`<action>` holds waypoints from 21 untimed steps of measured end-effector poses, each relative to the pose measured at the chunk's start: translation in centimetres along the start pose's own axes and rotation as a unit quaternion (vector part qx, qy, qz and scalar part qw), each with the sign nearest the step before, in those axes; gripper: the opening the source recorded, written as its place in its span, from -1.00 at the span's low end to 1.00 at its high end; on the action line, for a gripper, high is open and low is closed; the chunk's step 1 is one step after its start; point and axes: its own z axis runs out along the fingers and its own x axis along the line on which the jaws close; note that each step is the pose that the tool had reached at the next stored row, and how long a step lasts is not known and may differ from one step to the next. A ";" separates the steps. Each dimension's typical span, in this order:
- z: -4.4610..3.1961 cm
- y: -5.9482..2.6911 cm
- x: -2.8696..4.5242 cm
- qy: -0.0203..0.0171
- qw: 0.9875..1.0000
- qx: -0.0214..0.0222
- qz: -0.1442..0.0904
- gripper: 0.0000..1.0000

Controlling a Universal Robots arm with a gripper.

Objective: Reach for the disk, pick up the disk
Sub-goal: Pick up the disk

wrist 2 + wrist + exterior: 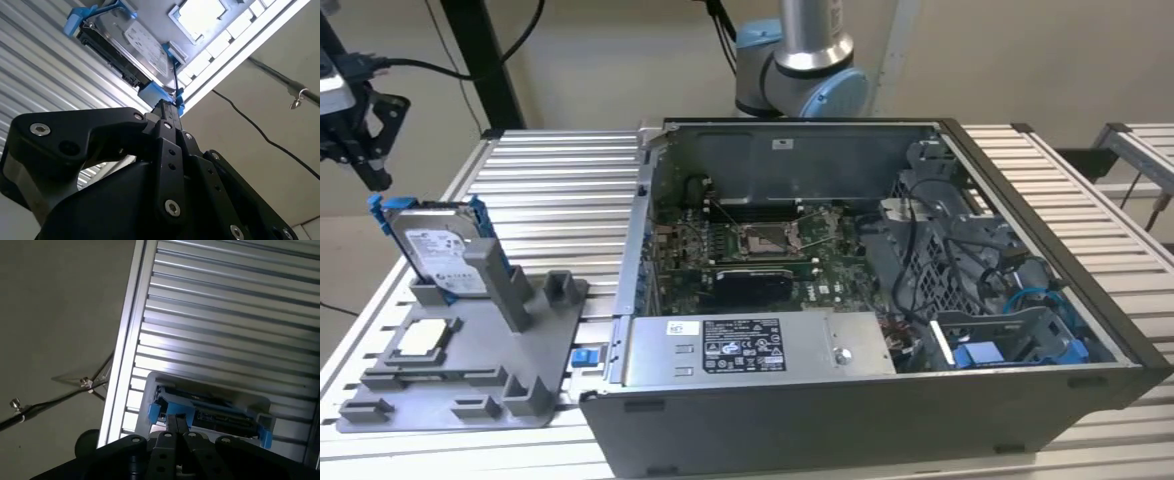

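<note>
While nothing is held, the gripper [374, 178] is recorded with its fingers drawn together, hung above the table's edge at the exterior view's left.

Disk [438, 245]: stood on edge in a slot of the grey fixture [467, 400], long axis roughly upright and leaning a little, label face turned toward the exterior camera. Blue rails [376, 212] are noted along its narrow sides. It is placed below the gripper and slightly toward the exterior view's right, near but apart; no contact is seen. In both wrist views the closed fingertips are lined up close over its upper edge (gripper [167, 106], disk [142, 42]; gripper [176, 420], disk [210, 412]). The approach is judged to run downward along the disk's long axis, and the fingers would need to be parted first.

Chip [427, 340]: laid flat on the same fixture, in front of the disk.

Surface: a table [547, 170] of ribbed aluminium slats, on which the fixture and an open computer case [854, 300] are set side by side.

Room: the arm [807, 60] is mounted behind the case against a plain beige wall; a cable [50, 400] is trailed across the floor beside the table.
</note>
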 end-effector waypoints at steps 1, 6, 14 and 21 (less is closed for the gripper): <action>0.00 0.00 0.00 0.000 1.000 0.000 -0.005 -1.00; -0.01 0.00 0.00 0.002 0.999 0.002 -0.033 -1.00; -0.04 0.00 0.00 0.003 0.996 0.002 -0.086 -1.00; -0.07 0.00 0.00 0.005 0.991 0.003 -0.137 -1.00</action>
